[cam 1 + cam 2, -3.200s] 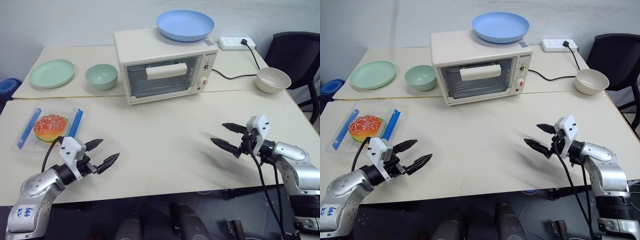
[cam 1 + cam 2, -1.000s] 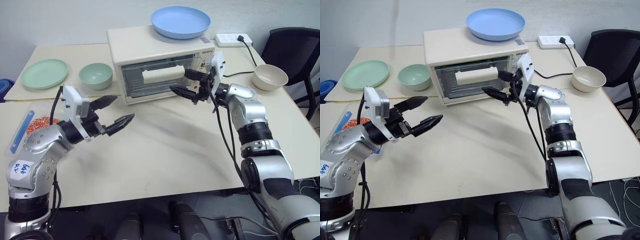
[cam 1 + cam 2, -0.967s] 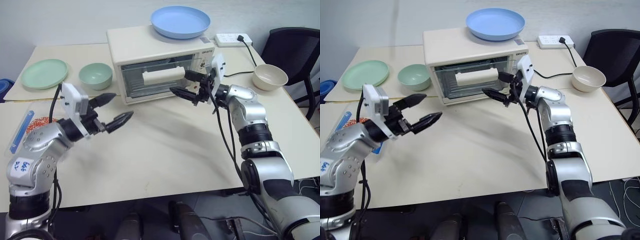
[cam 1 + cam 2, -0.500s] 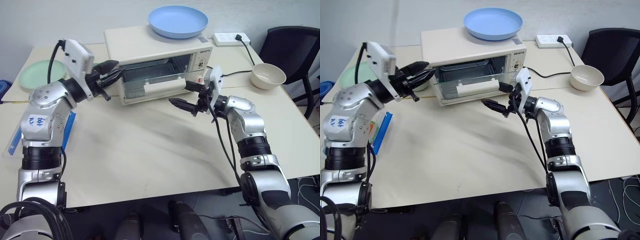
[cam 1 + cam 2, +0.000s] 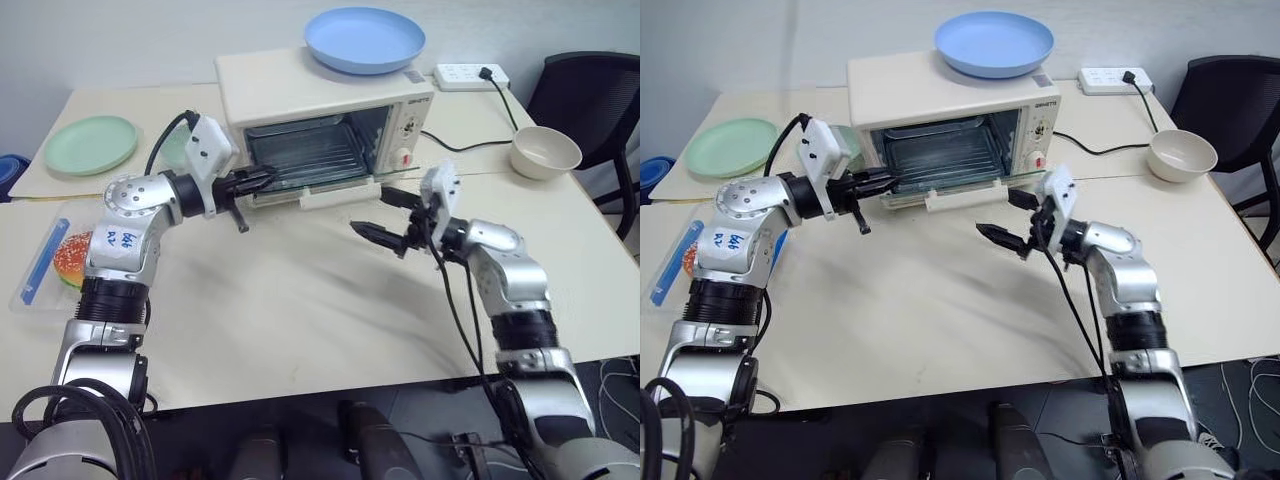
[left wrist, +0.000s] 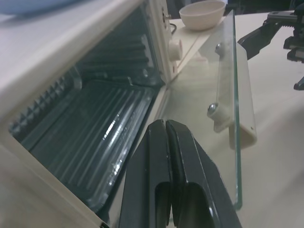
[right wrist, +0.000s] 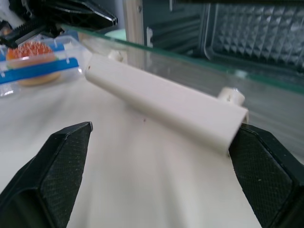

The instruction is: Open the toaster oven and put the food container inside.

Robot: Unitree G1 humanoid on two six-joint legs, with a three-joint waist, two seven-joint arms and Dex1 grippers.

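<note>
The toaster oven (image 5: 325, 120) is seen at the back middle of the table (image 5: 300, 300), its glass door (image 5: 335, 185) dropped open, handle (image 7: 166, 107) toward the robot. The left gripper (image 5: 262, 180), fingers pressed together and empty, is positioned at the door's left edge by the cavity mouth. The right gripper (image 5: 385, 215), spread wide and empty, is held just in front of the handle. The food container (image 5: 60, 255) is located at the table's left edge, well to the left of the left gripper.

My arms are silver metal with black joint bands; black cables — one per wrist — reach white camera blocks. Left forearm carries a blue-inked label; fingers (image 5: 255, 180) black.
</note>
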